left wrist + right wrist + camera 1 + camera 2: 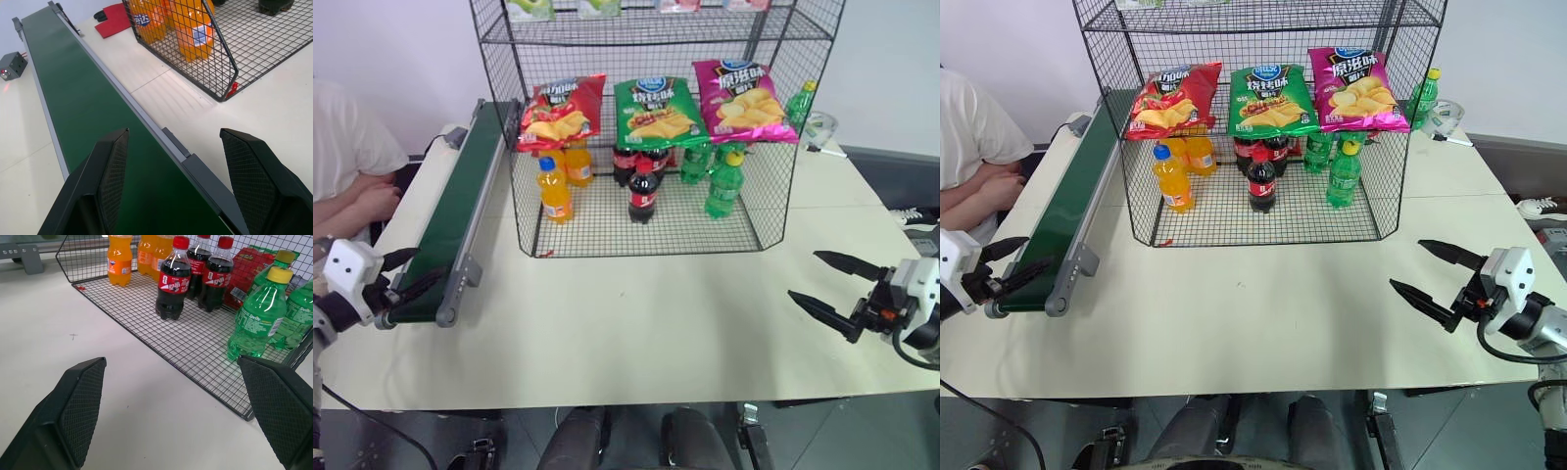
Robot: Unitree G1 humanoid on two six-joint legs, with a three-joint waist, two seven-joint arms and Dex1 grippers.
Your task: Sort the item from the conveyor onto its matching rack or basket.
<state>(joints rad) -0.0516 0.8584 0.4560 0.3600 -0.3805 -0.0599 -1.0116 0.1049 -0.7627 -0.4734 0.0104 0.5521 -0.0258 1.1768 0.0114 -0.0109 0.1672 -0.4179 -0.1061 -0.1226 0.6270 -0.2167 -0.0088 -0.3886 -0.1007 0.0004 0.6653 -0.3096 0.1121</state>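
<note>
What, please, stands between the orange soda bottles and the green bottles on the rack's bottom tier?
The dark cola bottles stand between the orange soda bottles and the green bottles, seen in both eye views.

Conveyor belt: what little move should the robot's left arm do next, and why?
Probably just wait: hold the left gripper at the near end of the conveyor, jaws open. The green belt ahead of it is bare, so there is nothing to grab yet. A red crisp bag already hangs on the rack.
</note>
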